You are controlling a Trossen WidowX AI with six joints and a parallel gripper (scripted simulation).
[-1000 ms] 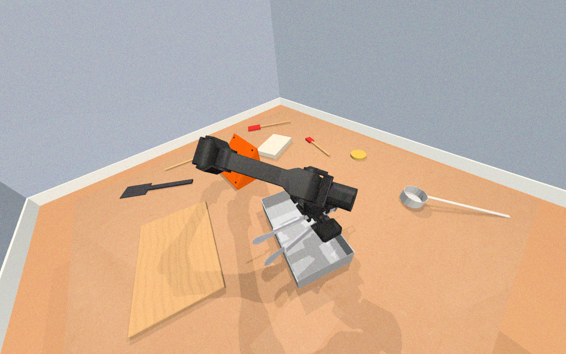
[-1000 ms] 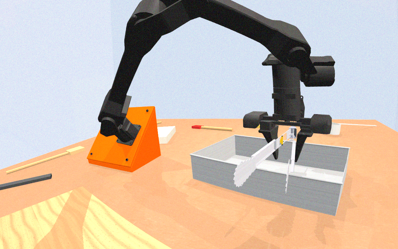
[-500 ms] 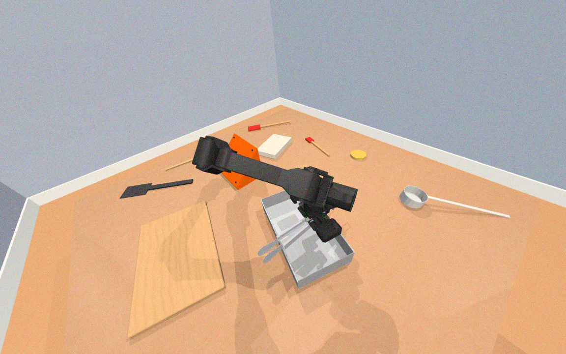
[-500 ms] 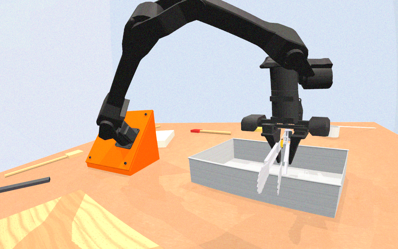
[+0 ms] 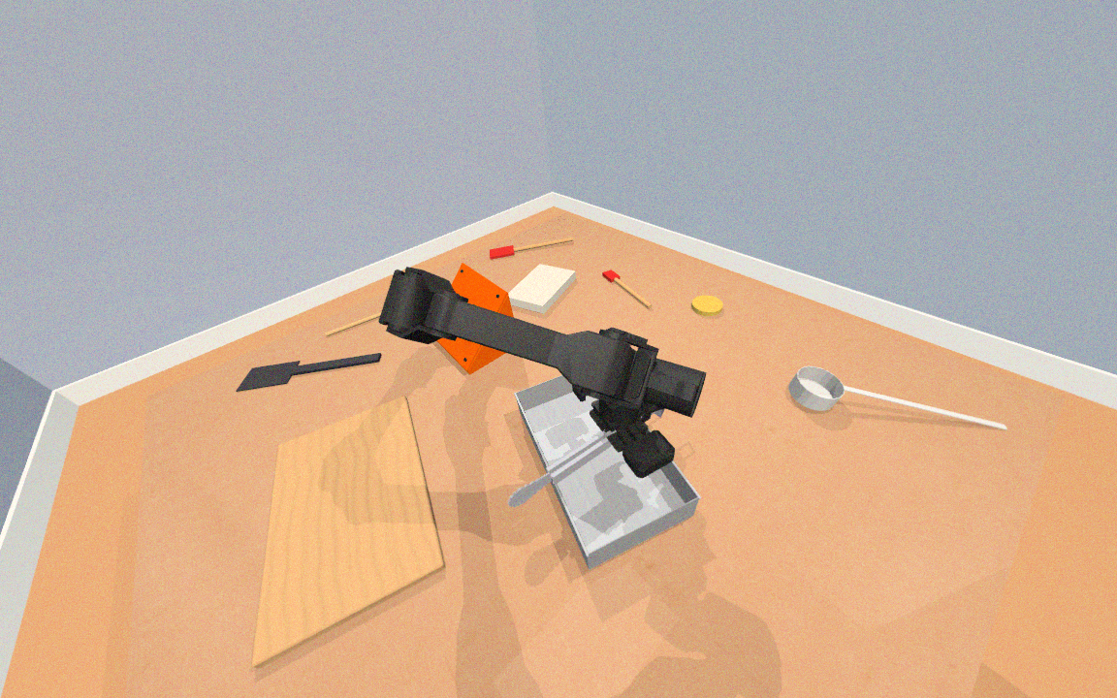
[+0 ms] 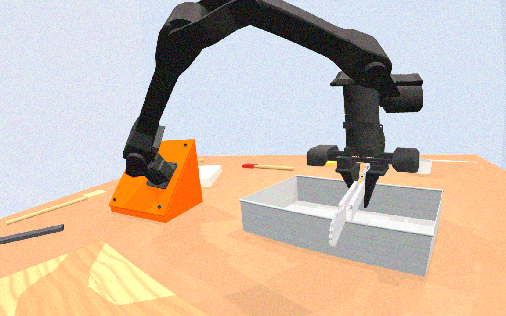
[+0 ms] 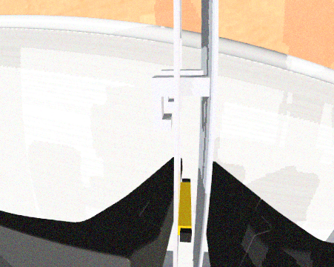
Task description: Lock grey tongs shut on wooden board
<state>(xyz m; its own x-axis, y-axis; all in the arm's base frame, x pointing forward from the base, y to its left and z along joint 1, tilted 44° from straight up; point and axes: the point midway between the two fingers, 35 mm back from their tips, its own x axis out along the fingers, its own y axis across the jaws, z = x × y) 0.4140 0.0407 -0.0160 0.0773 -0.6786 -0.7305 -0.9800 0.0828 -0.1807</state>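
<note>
My gripper (image 6: 360, 196) (image 7: 192, 168) points down over the roasting tin (image 5: 632, 545) (image 6: 305, 228) (image 7: 81, 23) and is shut on the grey tongs (image 5: 527, 491) (image 6: 337, 228) (image 7: 212, 111), one finger on each side. The tong arms are squeezed nearly parallel, with a narrow gap in the wrist view and a yellow piece (image 7: 185, 204) between them. The scalloped tips reach past the tin's wall on the board side and slope downward, lower than the hinge end. Whether the lock has caught cannot be seen. The wooden board (image 5: 354, 521) (image 6: 129, 290) lies apart from the tin.
The orange arm base (image 5: 486, 351) (image 6: 186, 188) stands behind the tin. A black spatula (image 5: 268, 375) lies beyond the board. A white block (image 5: 542, 286), red-ended brushes (image 5: 501, 251) (image 5: 632, 291), a yellow disc (image 5: 707, 304) and a long-handled pan (image 5: 814, 390) lie farther around the table.
</note>
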